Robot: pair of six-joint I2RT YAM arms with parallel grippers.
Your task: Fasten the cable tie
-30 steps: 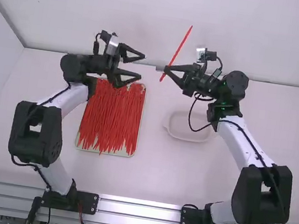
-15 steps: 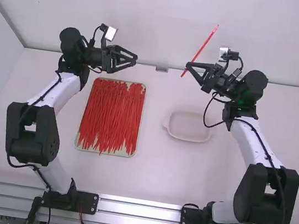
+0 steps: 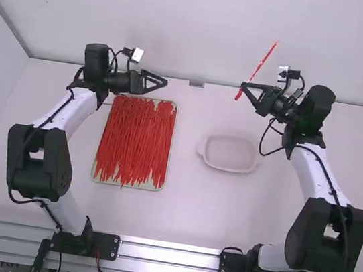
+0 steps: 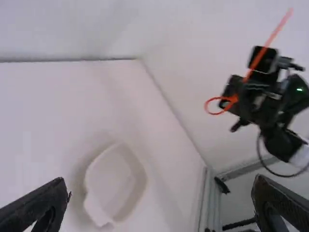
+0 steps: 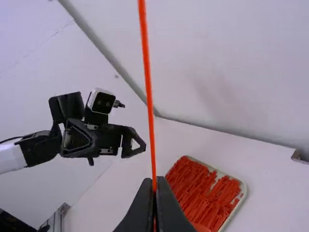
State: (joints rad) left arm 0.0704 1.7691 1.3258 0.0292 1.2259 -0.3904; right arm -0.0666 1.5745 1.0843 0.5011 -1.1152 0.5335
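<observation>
My right gripper [image 3: 245,91] hangs above the table's back right, shut on a red cable tie [image 3: 265,60]. The tie's long tail slants up and away, and a small closed loop [image 4: 216,105] shows below the fingers. In the right wrist view the tie [image 5: 147,96] rises straight from between my closed fingertips [image 5: 154,193]. Some way to the left, my left gripper [image 3: 154,81] is open and holds nothing, raised over the far end of the tray [image 3: 161,186]. Its two fingers [image 4: 41,208] stand wide apart, and it also appears across the table [image 5: 129,143].
A flat tray holds many loose red cable ties [image 3: 135,139] at the left centre. A white bowl [image 3: 228,153] sits at the right centre, below my right gripper. Walls close in the back and the left of the table.
The two grippers have drawn apart from near the middle. My right arm carried the tie to the right; my left arm moved lower, still open.
</observation>
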